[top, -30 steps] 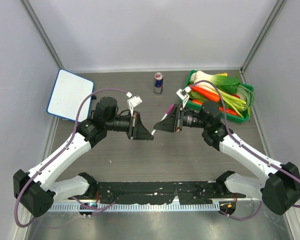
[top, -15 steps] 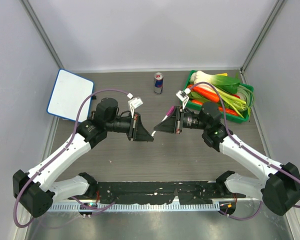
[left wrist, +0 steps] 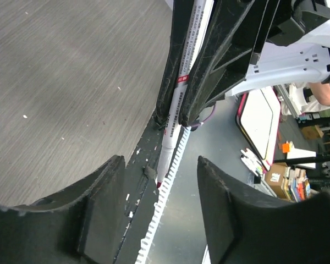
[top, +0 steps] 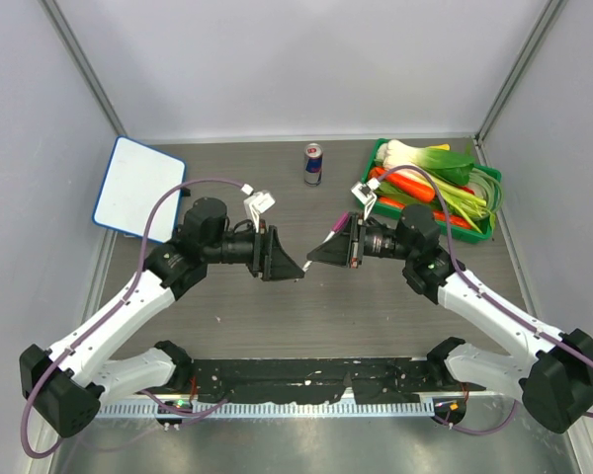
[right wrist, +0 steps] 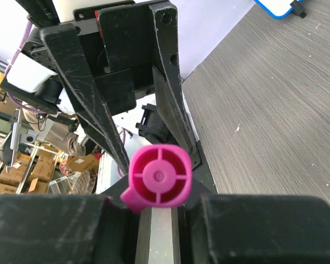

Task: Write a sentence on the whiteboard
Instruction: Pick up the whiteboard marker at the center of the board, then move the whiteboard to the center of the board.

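Pink-capped marker (right wrist: 158, 176) is clamped in the right hand (top: 312, 260), well right of the blank whiteboard (top: 138, 186). The left hand (top: 296, 271) gapes around its free end. Likely a handover: the left hand has just let go and should back away, leaving the marker in the right hand.

The top external view looks steeply down from above the near edge, far enough back to take in the whole table (top: 277, 316). The left wrist view sits close behind the left gripper (left wrist: 159, 214), facing the right gripper (left wrist: 175, 115) and its marker (left wrist: 182, 66); the right wrist view faces back past the marker's pink cap (right wrist: 159, 177). All three share the table's middle; the whiteboard (top: 138, 186), upper left from above, also clips the right wrist view's upper right corner
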Controlling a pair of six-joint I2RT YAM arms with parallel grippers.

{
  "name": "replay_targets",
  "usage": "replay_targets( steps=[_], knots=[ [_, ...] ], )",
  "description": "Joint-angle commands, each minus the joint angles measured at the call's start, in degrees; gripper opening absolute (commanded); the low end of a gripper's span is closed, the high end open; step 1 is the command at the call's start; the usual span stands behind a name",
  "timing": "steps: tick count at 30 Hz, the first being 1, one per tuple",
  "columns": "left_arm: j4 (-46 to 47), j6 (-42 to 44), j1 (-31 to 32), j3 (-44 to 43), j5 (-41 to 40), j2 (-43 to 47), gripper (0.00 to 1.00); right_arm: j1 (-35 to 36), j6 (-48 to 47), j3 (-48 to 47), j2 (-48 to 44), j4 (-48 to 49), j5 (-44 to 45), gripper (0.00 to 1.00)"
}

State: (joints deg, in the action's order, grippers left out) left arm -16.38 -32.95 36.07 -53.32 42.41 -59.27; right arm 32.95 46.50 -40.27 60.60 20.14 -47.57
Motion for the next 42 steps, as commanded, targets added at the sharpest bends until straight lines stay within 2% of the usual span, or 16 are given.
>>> replay_targets(
  steps=[1,4,8,13,15,25,29,34,42],
  knots=[
    [2.15,-0.63,-0.22,-0.2,-3.38,1.34,0.61,0.19,-2.64,-0.69,-1.8,-1.15,1.69,0.01],
    [-0.14,-0.36,-0.3,-1.26,-6.37,1.52,0.64,0.19,-4.05,-0.68,-2.06,-3.09,2.75,0.01],
    [-2.77,-0.8,-0.3,-1.43,-14.18,1.09,0.75,0.19,-6.59,-0.86,-2.76,-7.21,5.2,0.01],
    [-7.08,-2.64,-0.92,-1.44,-27.09,0.03,0.92,0.19,-9.31,-0.68,-3.3,-10.81,7.49,0.01],
    [-8.13,-4.74,-1.7,-0.56,-35.25,-0.06,0.98,0.19,-10.63,-1.39,-3.12,-12.83,7.93,0.01],
    [-19.37,-15.47,-8.2,-2.48,-58.39,-4.54,1.0,0.19,-13.98,-1.21,-1.71,-15.57,8.55,0.01],
    [-24.39,-18.72,-12.6,-5.38,-63.06,-8.66,1.0,0.27,-15.39,-1.83,-1.01,-17.06,8.63,0.01],
    [-29.84,-21.36,-17.87,-9.34,-65.17,-15.08,1.0,0.19,-16.35,-1.83,-0.04,-17.76,8.55,0.01],
    [-33.45,-29.7,-22.1,-13.03,-72.46,-25.8,1.0,0.19,-17.85,-1.3,0.48,-18.91,8.64,0.01]
  ],
)
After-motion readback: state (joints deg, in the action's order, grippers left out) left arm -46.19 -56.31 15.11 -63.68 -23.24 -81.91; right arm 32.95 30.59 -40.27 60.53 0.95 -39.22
